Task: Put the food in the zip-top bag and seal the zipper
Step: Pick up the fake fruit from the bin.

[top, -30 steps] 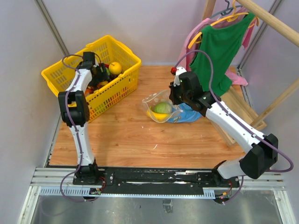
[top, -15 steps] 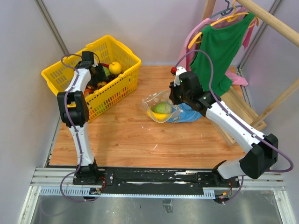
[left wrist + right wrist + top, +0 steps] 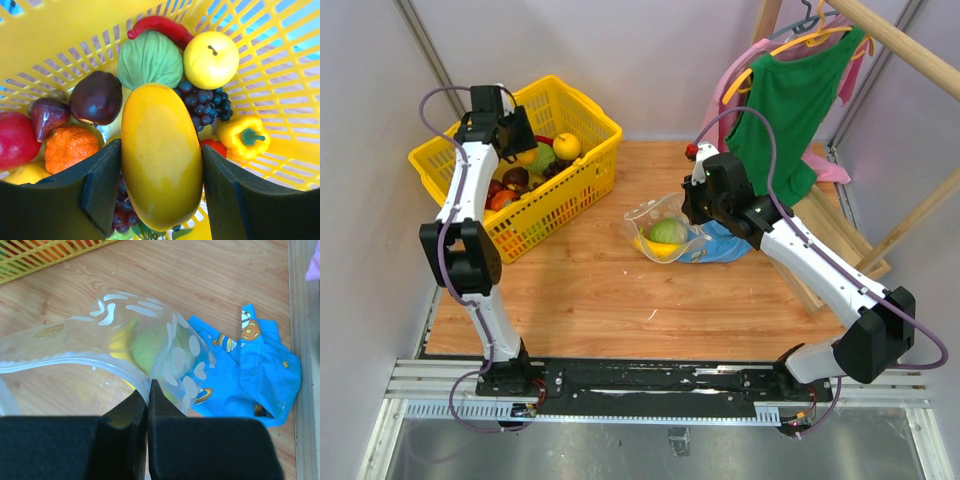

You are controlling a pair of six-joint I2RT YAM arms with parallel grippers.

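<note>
My left gripper (image 3: 161, 150) is shut on a long yellow fruit (image 3: 160, 155), held above the food in the yellow mesh basket (image 3: 560, 195). Below it lie a green cabbage (image 3: 150, 59), a yellow apple (image 3: 210, 59), a dark purple fruit (image 3: 96, 97), an orange (image 3: 67, 147), grapes (image 3: 205, 100) and a yellow pepper (image 3: 240, 137). My right gripper (image 3: 148, 385) is shut on the mouth edge of the zip-top bag (image 3: 665, 232), right at the pale zipper (image 3: 65, 362). A green round food (image 3: 147, 347) and a yellow piece (image 3: 120, 345) show through the bag.
A blue printed cloth (image 3: 245, 375) lies on the wooden table beside the bag. Green and pink clothes (image 3: 790, 100) hang from a wooden rack at the back right, above its base (image 3: 835, 230). The basket stands at the back left.
My left gripper has closed on the yellow fruit and risen out of the basket, up and to the left. The right gripper and the bag have not moved.
</note>
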